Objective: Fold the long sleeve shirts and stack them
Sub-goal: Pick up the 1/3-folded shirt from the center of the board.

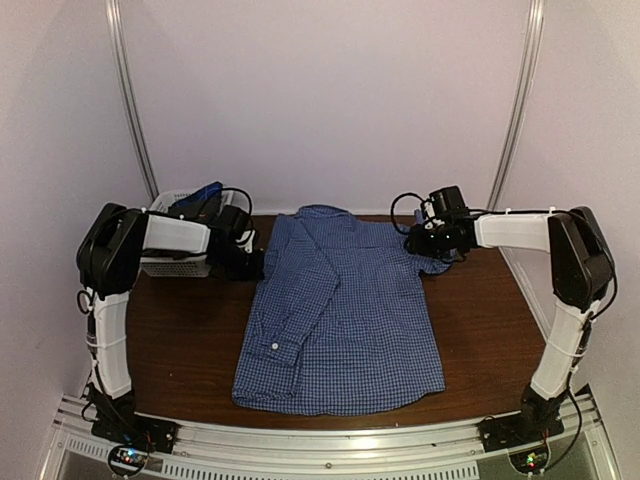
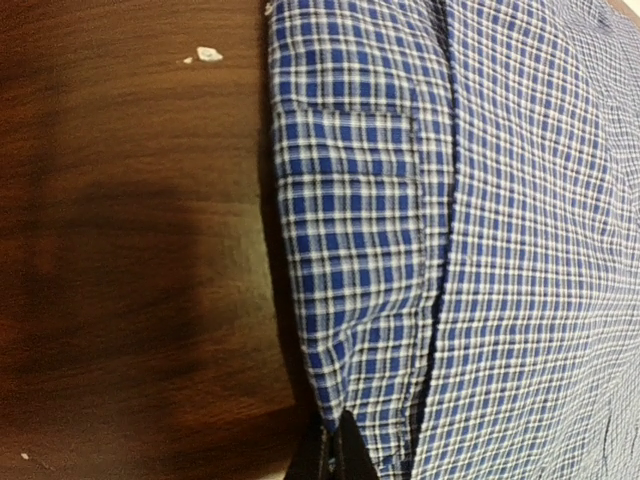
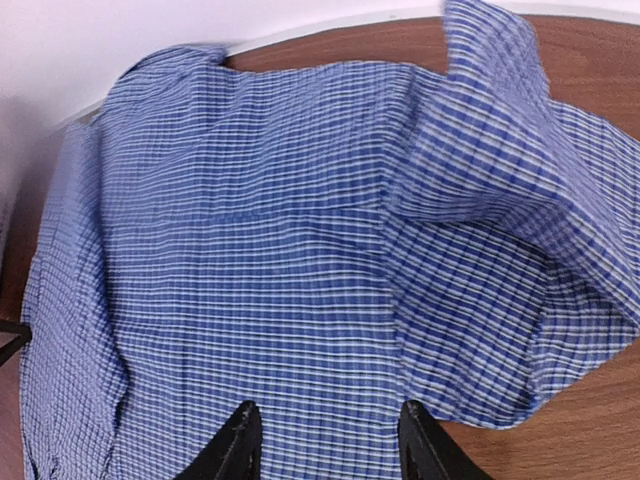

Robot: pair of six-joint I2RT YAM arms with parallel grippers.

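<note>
From above, the long sleeve shirt (image 1: 340, 310) lies flat in the middle of the brown table (image 1: 180, 330), collar at the far side and hem near; its left sleeve is folded in across the body, the cuff lying low on the left side. The left gripper (image 1: 252, 262) sits at the shirt's left edge, up by the shoulder; the right gripper (image 1: 420, 240) hangs at the far right shoulder, where a bit of sleeve pokes out. A white lattice basket (image 1: 175, 265) stands at the far left of the table, behind the left arm, with something blue in it that I cannot make out.

From the left wrist, the checked shirt (image 2: 520, 250) fills the right half and bare table (image 2: 130, 250) the left; a folded edge of cloth runs down to the left gripper (image 2: 338, 455), whose dark tips are pressed together on that edge, pinching it.

From the right wrist, the shirt (image 3: 270, 250) spreads wide under the camera, with a rumpled fold of sleeve raised on the right; table (image 3: 590, 420) shows at the right and far edges. The right gripper (image 3: 328, 420) has its two black fingers standing well apart over the cloth, holding nothing.
</note>
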